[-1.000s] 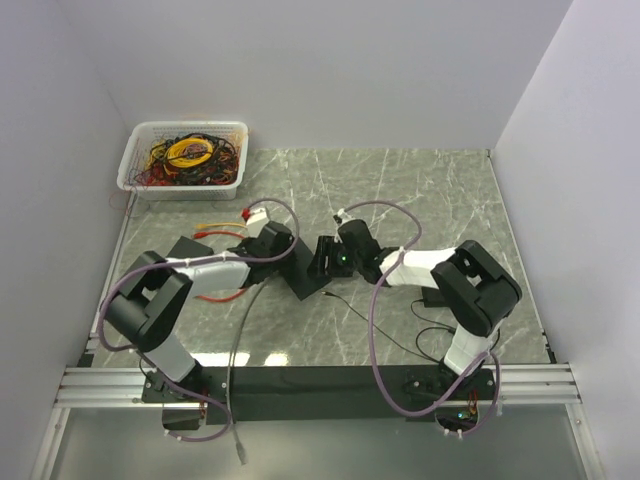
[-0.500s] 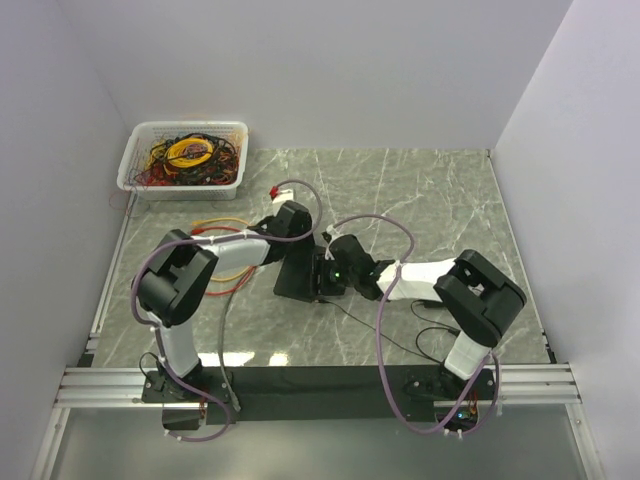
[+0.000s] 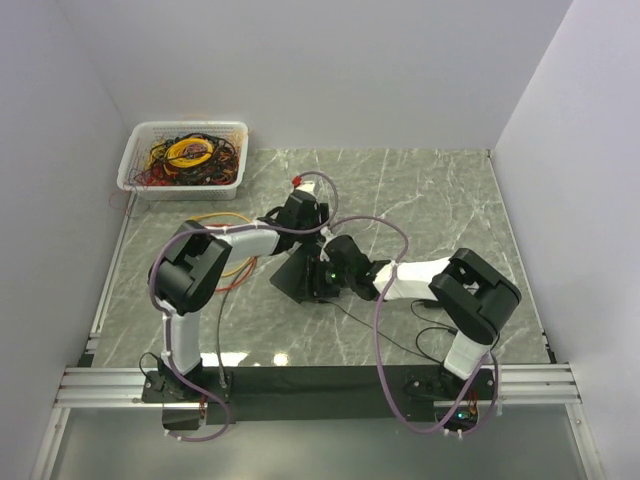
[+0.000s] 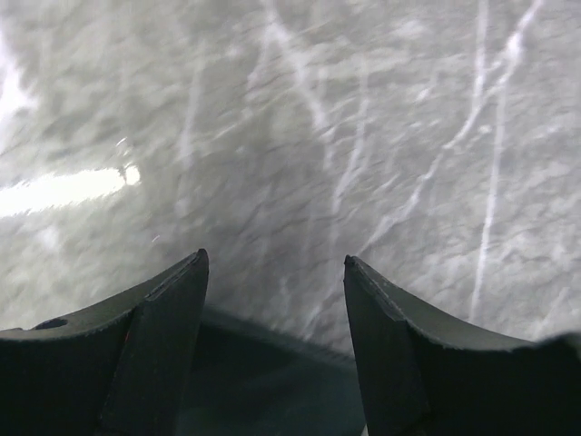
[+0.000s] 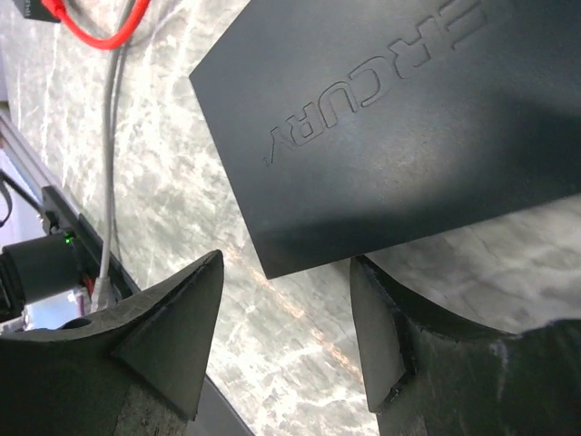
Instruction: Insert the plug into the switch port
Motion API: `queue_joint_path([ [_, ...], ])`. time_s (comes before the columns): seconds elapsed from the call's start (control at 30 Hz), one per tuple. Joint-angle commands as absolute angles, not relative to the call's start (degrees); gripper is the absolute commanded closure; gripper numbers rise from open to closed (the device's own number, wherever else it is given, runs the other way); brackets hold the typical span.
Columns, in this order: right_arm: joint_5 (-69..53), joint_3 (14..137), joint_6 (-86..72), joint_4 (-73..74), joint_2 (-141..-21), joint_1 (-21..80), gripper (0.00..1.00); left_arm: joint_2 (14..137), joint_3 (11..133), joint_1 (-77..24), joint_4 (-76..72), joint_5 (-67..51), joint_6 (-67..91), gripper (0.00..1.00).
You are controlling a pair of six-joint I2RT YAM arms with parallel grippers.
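The switch (image 3: 292, 280) is a flat black box in the middle of the marble table. In the right wrist view its top (image 5: 408, 118) shows raised lettering, and its near corner lies just ahead of my open right gripper (image 5: 286, 272), close to one finger. My right gripper (image 3: 322, 276) hovers at the switch's right end. My left gripper (image 3: 301, 238) is at the switch's far side and open (image 4: 275, 268), with a dark edge of the switch (image 4: 272, 381) low between its fingers. Nothing is held. The plug and the switch port are out of view.
A white basket (image 3: 128, 176) of tangled cables stands at the back left. Red, orange and yellow cables (image 3: 232, 270) lie left of the switch. A red cable (image 5: 104, 32) and a grey cable (image 5: 109, 163) show in the right wrist view. A thin black cable (image 3: 365, 320) trails front right.
My left arm has swung right and away from me, from the switch's left end to its far side. The right gripper shifted slightly left. The switch has turned a lot.
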State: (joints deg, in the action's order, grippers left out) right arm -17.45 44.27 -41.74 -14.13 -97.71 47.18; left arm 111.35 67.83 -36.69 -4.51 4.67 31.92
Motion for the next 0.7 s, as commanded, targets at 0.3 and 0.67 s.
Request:
queue_joint_path([
  [0.3,-20.57,48.34,-42.8,-20.75,-101.43,49.22,0.36,111.18,72.68,-35.95,-5.11,-0.72,25.84,0.3],
  [0.67,-11.34,46.49,-35.25,-3.09,-86.67,50.8,0.3,103.71,73.82,-31.29,-2.11,4.04,24.52,0.29],
])
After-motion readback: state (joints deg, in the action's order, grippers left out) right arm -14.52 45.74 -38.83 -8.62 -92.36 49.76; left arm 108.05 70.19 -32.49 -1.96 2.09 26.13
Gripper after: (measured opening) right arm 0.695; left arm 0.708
